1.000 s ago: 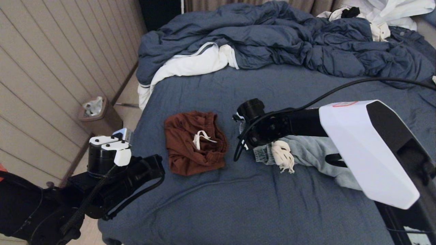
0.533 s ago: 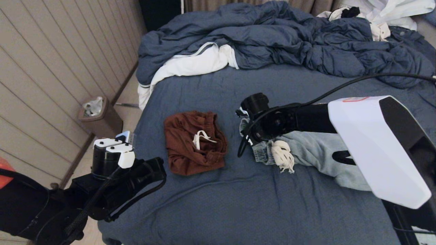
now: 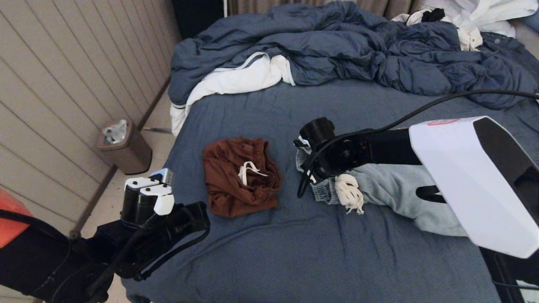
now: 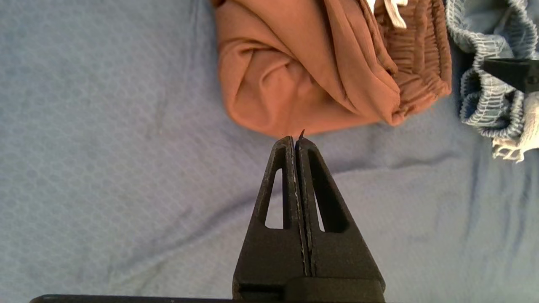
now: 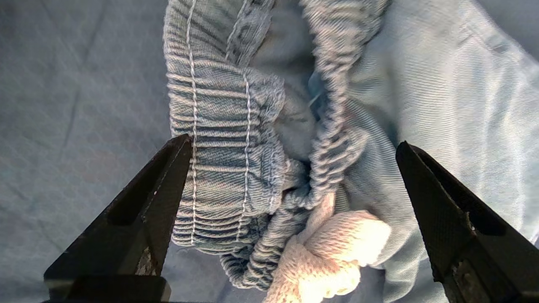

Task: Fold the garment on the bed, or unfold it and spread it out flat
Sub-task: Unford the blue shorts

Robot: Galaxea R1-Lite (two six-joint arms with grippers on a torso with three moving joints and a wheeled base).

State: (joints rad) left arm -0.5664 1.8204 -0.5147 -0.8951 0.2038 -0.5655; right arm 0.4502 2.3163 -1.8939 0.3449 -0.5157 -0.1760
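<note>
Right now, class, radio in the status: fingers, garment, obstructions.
Right gripper open over light-blue shorts waistband. Left gripper shut, near brown shorts. Nothing obstructing.

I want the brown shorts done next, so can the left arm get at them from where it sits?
Probably yes. The left gripper, shut, sits just short of the brown shorts, with only bare bed sheet between. The right gripper is open over the light blue shorts, out of the way.

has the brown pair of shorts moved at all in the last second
No. The brown shorts keep their place on the bed, same gap to the white linen.
</note>
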